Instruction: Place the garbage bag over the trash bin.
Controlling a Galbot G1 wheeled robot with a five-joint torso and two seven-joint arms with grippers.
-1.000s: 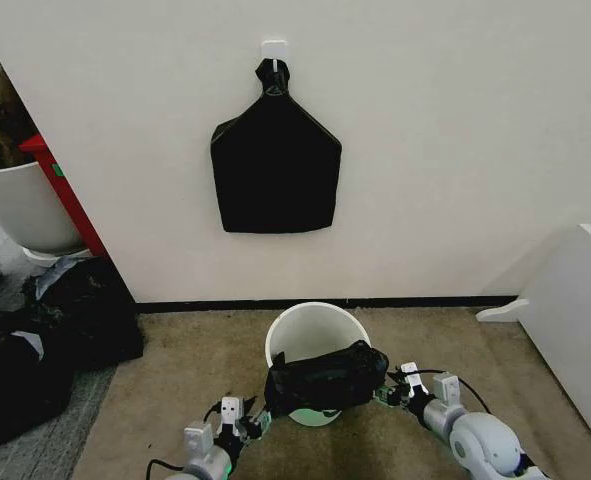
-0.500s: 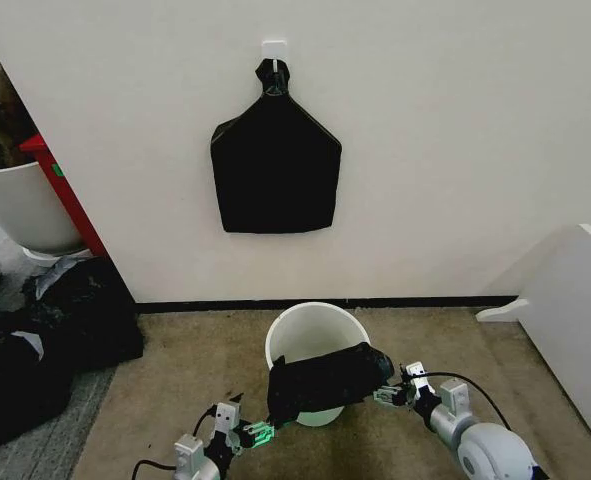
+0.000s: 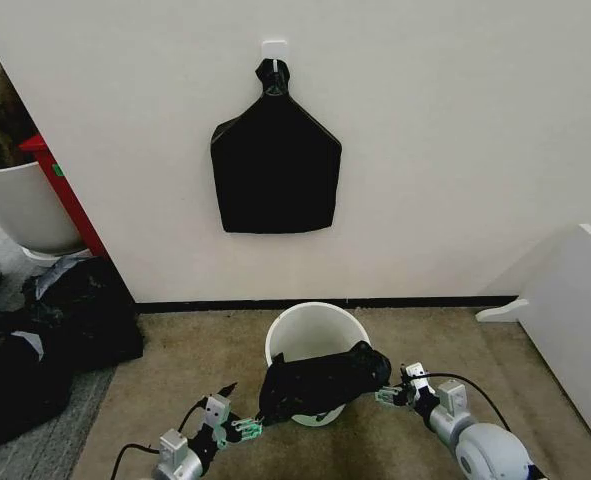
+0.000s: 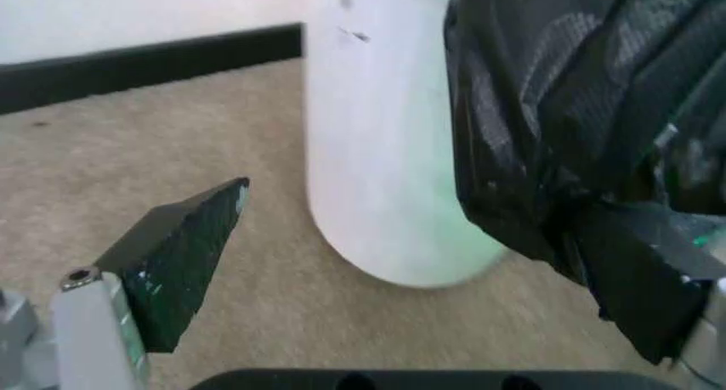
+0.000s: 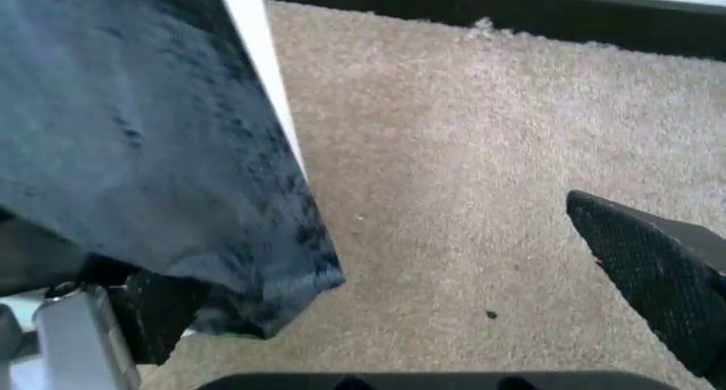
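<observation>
The trash bin [image 3: 315,332], a small white bucket, stands on the carpet against the wall. The garbage bag [image 3: 320,381] lies bunched across its near rim and sags down the front. My left gripper [image 3: 240,427] is low at the bag's left end, open; in the left wrist view the left gripper [image 4: 409,237] has its fingers spread wide, and the bag [image 4: 567,110] rests against one finger. My right gripper [image 3: 387,396] sits at the bag's right end, open. In the right wrist view the right gripper [image 5: 375,254] has the bag [image 5: 125,127] draped over one finger.
A flat black bag [image 3: 275,165] hangs from a wall hook above the bin. Bulky black sacks [image 3: 45,340] and a white planter [image 3: 15,205] stand at the left. A white board [image 3: 575,320] leans at the right. Carpet lies bare on both sides of the bin.
My left gripper has drawn back toward the lower left, away from the bin. The bag has slid slightly left and sagged. The right gripper has hardly moved.
</observation>
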